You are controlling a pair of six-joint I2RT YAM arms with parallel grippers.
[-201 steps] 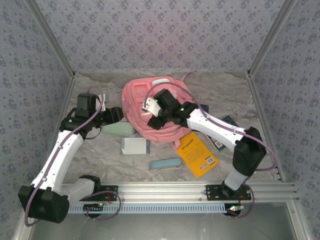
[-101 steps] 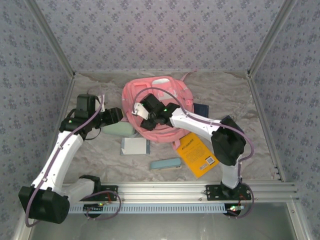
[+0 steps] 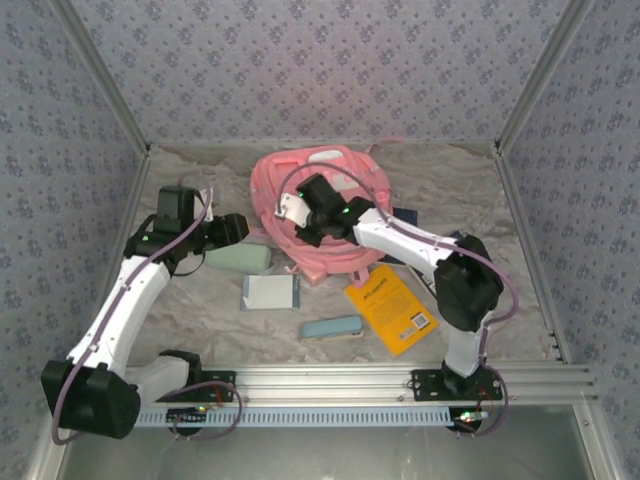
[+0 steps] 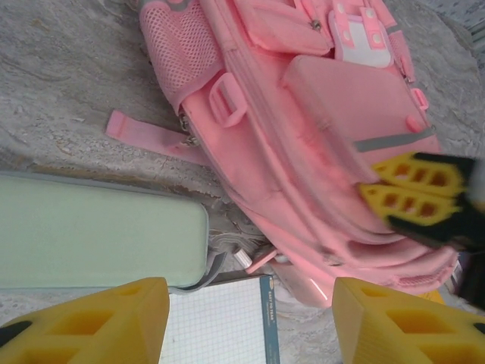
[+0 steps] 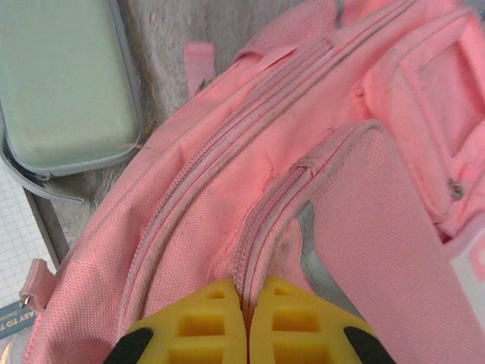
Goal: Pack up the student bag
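— Is any lettering legible?
— Some; the print on the blue strip of the grid notebook [image 4: 216,322] can be read in part: "EASY TO".
— The claws?
— The right gripper [image 5: 244,294] is seen clenched at a zip seam of the student bag [image 5: 189,227]; the left gripper [image 4: 250,296] is seen released above the notebook, a mint case [image 4: 91,231] ahead on its left, the bag ahead on its right; bare table cover [image 4: 61,91] is seen beyond the case.

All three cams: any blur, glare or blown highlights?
Top external: even diffuse light, faint shadows, the student bag looks pale and a bit soft. Left wrist: bag crisp, right tool blurred at the right edge, white patch bright. Right wrist: fabric weave sharp, no glare, right tool in focus too.
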